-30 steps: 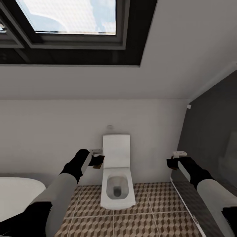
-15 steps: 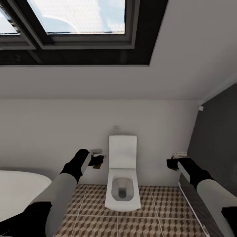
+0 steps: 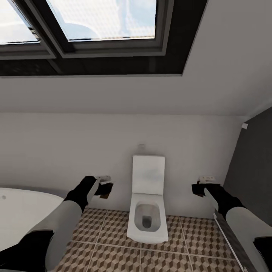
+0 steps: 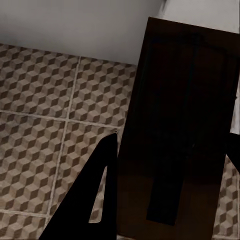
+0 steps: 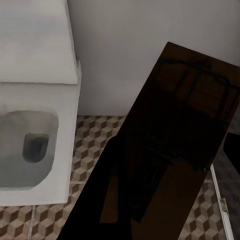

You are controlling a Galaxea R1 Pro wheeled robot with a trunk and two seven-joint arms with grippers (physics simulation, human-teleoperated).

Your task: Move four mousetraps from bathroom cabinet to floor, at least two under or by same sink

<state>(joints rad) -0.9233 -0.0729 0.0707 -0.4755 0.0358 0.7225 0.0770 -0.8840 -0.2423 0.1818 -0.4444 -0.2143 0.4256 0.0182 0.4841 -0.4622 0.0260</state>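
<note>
Panning across the bathroom, the head camera is now showing everything sitting further to the right in the picture than a second ago, the toilet included, while more of the bathtub is coming into view at the lower left; both arms are keeping their raised pose in front of the robot.

Overhead, the dark-framed skylight window (image 3: 102,22) is taking up the top of the head view above the sloped white ceiling. Below, the brown, beige and white cube-patterned bathroom floor (image 3: 113,241) is spreading between the long white oval bathtub (image 3: 22,211) on the left and the white square-bowled toilet (image 3: 148,211) against the far wall.

Each arm is carrying one trap. The left tool (image 3: 104,189) is closing on a small flat brown wooden mousetrap (image 4: 175,135), whose long axis is running along the fingers; the left wrist view is showing floor tiles directly beneath it. The right tool (image 3: 199,187) is likewise gripping a second brown wooden mousetrap with dark wire (image 5: 170,145), held high with the toilet bowl and floor below it.

Judging from this, both traps are hanging well above the floor, so the coming move is turning on lowering them straight down near the sink once the robot is facing it.
</note>
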